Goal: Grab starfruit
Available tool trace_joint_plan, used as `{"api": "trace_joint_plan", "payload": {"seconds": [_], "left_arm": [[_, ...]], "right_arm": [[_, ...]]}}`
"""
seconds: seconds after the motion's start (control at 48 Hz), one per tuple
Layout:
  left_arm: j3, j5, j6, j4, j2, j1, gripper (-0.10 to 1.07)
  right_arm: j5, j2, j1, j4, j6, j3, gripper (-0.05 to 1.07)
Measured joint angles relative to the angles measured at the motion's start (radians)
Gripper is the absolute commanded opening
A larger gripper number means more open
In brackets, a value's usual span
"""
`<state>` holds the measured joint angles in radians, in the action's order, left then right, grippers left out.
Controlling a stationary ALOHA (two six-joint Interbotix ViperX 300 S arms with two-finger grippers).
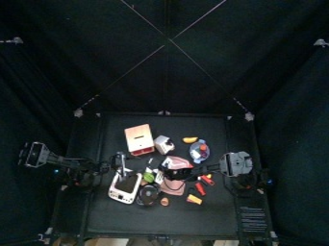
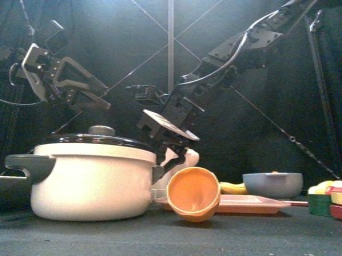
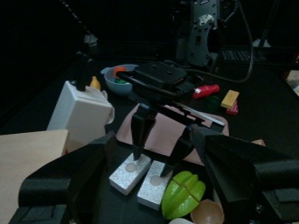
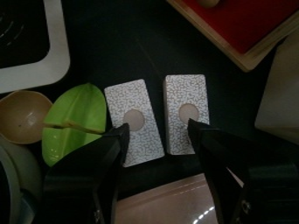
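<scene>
Starfruit (image 4: 73, 122) lies flat at nine o'clock of your right gripper (image 4: 158, 140), beside two grey blocks (image 4: 160, 116). Jaws wide, straddling blocks, not fruit: shift over. Left gripper (image 3: 176, 188) back, jaws apart.

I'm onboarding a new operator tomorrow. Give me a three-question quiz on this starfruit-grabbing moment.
1. True or false: the right gripper has its jaws closed on the starfruit.
2. Which lies directly below the right gripper's jaws? A) two speckled blocks B) the white pot C) the orange cup
3. Fill in: the starfruit is coloured ____.

Key: 1 false, the jaws stand open and empty, with the starfruit beside them. 2 A. 3 green.
</scene>
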<state>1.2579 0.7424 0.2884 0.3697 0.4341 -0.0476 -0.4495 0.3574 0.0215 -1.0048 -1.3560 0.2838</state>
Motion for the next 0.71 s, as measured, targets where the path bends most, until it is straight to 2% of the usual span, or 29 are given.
{"api": "trace_joint_plan", "payload": {"seconds": [0.312, 0.708], "left_arm": [[0.005, 0.0, 0.0, 0.0, 0.0, 0.0, 1.0], [0.012, 0.0, 0.0, 0.0, 0.0, -0.002, 1.0]], "right_arm": [[-0.08, -0.087, 0.009, 0.029, -0.002, -0.014, 0.89], [-0.066, -0.091, 0.054, 0.087, -0.002, -0.015, 0.89]]}}
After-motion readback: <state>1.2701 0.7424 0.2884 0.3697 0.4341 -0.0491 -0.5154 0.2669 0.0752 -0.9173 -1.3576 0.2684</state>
